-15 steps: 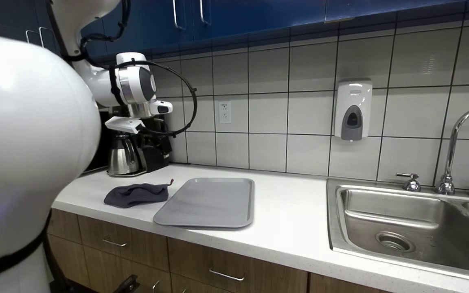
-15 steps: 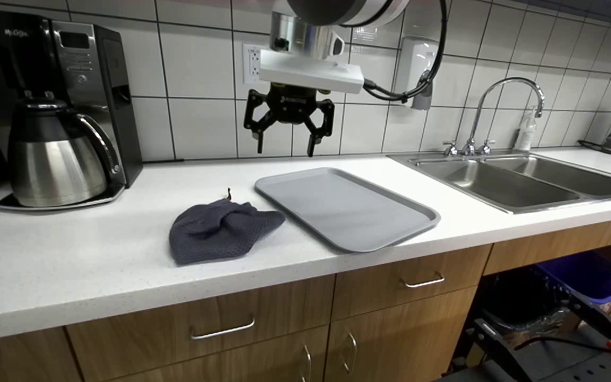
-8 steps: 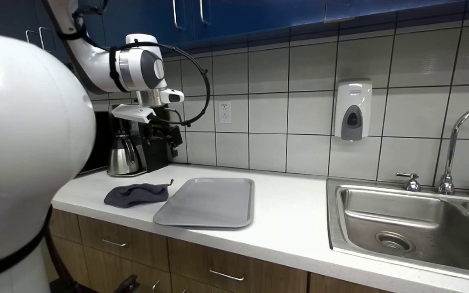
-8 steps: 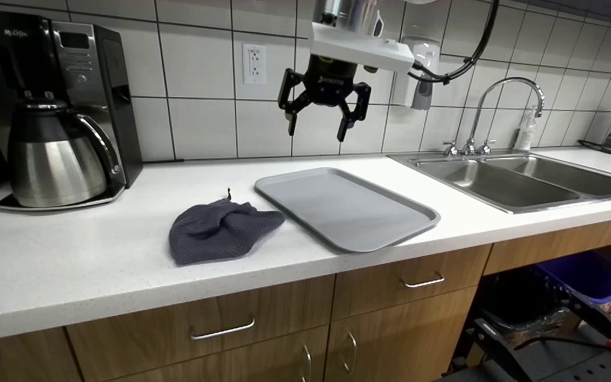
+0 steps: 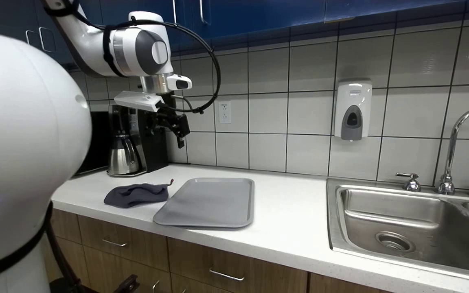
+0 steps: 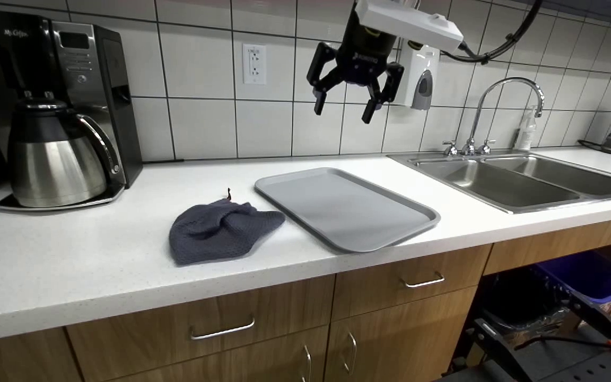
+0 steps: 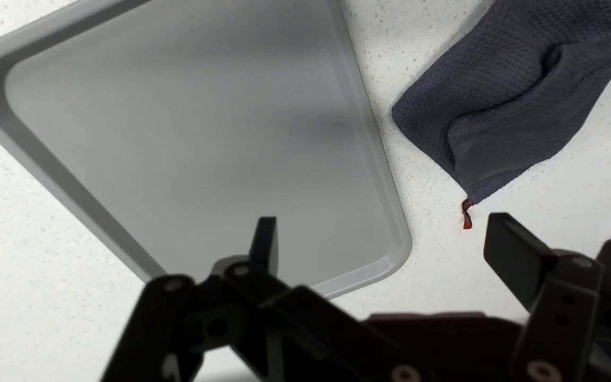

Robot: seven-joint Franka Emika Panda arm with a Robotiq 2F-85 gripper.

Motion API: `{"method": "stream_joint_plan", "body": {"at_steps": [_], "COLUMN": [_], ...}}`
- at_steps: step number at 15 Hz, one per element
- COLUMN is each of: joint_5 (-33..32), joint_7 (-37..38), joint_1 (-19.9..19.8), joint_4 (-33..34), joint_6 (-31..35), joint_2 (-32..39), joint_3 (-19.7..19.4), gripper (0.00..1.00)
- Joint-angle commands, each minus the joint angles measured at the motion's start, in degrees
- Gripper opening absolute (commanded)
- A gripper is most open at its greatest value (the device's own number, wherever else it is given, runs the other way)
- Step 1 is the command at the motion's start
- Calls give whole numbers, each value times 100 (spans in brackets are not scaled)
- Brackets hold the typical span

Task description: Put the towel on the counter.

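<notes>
The towel [image 6: 220, 232] lay crumpled on the counter [image 6: 98, 254], left of the tray [image 6: 348, 209]; I had my gripper [image 6: 343, 113] aloft, fingers [image 6: 371, 110] apart.

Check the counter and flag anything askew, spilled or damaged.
The towel lies rumpled, not flat, and the tray sits askew to the front edge of the counter, one corner near that edge. No spill or damage shows.

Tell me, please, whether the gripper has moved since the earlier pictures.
Yes: in an exterior view, the gripper has shifted up and toward the picture's right, judged against the fixed wall outlet.
</notes>
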Motion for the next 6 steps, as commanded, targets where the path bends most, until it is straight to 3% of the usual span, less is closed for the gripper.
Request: {"method": "stream_joint_plan", "body": {"at_steps": [1, 3, 6], "joint_5": [115, 91, 92], "joint_7": [-635, -438, -564], "joint_1": [-148, -200, -196], "joint_4": [-437, -217, -357], "joint_6": [-49, -29, -33], "joint_2": [-633, -332, -491], "joint_3": [18, 122, 105], "gripper": [100, 100, 100]}}
